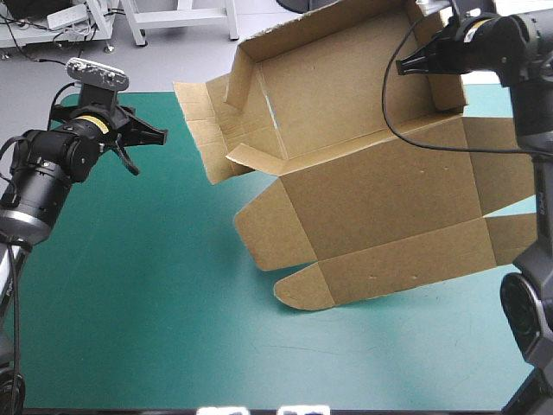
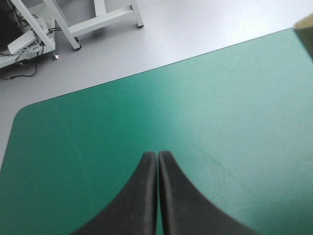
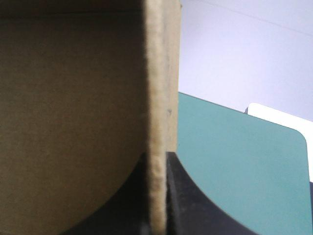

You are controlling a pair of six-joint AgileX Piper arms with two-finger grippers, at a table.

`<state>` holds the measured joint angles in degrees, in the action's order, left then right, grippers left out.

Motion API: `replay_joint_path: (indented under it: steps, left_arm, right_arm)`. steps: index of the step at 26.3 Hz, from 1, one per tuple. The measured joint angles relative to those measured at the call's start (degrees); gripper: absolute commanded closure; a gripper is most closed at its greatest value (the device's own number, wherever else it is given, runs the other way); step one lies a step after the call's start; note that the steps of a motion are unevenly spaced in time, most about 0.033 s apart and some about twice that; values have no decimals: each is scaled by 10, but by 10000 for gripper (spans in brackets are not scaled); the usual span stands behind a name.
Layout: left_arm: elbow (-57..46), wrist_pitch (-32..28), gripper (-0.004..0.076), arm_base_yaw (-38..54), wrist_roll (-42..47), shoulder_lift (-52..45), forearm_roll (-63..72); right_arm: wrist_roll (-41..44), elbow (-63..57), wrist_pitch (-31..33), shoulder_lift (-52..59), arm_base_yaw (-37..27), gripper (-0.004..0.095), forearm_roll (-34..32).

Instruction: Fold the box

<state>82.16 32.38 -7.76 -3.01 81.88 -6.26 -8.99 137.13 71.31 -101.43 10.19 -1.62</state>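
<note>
On the right half of the table with its smooth teal-green cover, the large box, a cut sheet of brown corrugated board, is only partly flat. Its near part rests on the cover, with one rounded flap at the near left corner. Its far part is tilted up, reaches beyond the far edge of the table, and has short side walls turned inward. At the far right, the right gripper pinches the right wall of this raised part. In the right wrist view the thick pale edge of the board stands between the two black fingers of this gripper, which are almost pressed together on it, and the cover shows to the right of it. At the left side, the left gripper hangs above the cover, well apart from the box. Its fingers are pressed together into one point with nothing between them, and this gripper looks toward the far left corner of the cover. One small corner of the box shows ahead of it, to the right.
</note>
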Motion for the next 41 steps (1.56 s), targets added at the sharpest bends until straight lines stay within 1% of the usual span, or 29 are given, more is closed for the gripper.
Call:
replay_joint_path:
  steps: [5,7,9,10,15,19,21,23,26,32,41]
  left_arm:
    - [0,-32,729,0,1,21,63]
    - [0,-49,729,0,-18,21,137]
    - [0,-50,729,0,-91,21,250]
    - [0,-44,729,0,-147,21,333]
    - [0,6,729,0,-314,21,577]
    - [0,49,729,0,-405,21,723]
    - [0,73,729,0,-439,21,775]
    - [0,91,729,0,-462,21,807]
    - [0,107,729,0,-475,21,823]
    - [0,127,729,0,-477,21,847]
    - [0,175,728,0,-513,21,879]
  right_arm:
    - [5,2,0,93,0,928,-38]
    - [6,3,0,121,0,928,-43]
    - [6,4,1,137,0,928,-43]
    - [6,5,1,141,0,928,-43]
    - [6,5,1,140,0,928,-42]
    - [6,5,1,136,0,928,-42]
    - [6,5,1,134,0,928,-41]
    - [6,5,1,131,0,928,-40]
    - [6,5,1,124,-1,928,-32]
    - [6,5,1,101,-1,928,-20]
    - [6,5,1,68,-1,928,-15]
